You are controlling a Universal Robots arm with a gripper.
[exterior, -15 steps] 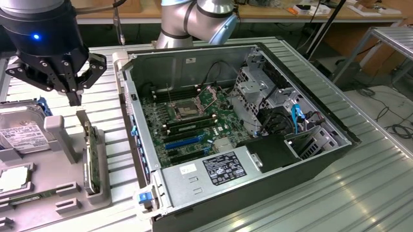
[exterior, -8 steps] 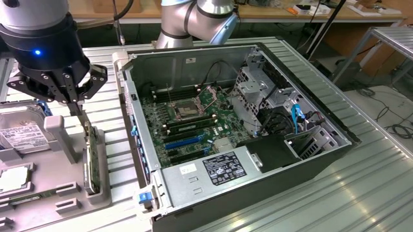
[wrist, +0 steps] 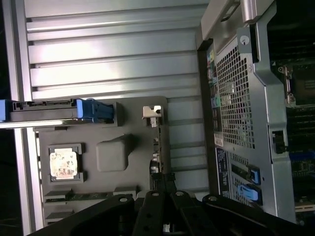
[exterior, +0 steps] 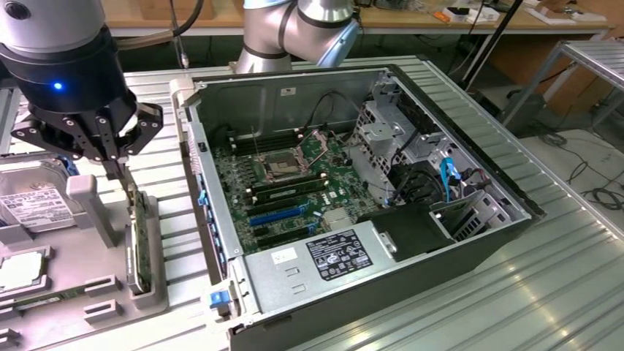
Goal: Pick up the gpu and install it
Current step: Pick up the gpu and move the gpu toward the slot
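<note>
Both jaws of the gripper [exterior: 125,179] pinch the upright gpu [exterior: 139,241].

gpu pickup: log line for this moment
stage: pickup | end effector: at gpu top | gpu: upright in tray slot | case: open, gpu not installed

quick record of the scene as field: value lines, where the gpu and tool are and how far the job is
tool: low over the tray, at the gpu's top edge; contact cannot be told
gpu: standing on edge in the tray, outside the case, not installed
tray: grey, on the exterior view's left of the case
case: lying open, motherboard exposed
slots: blue and black, no card in them
hard drive: in the tray, further to the exterior view's left than the gpu
</note>
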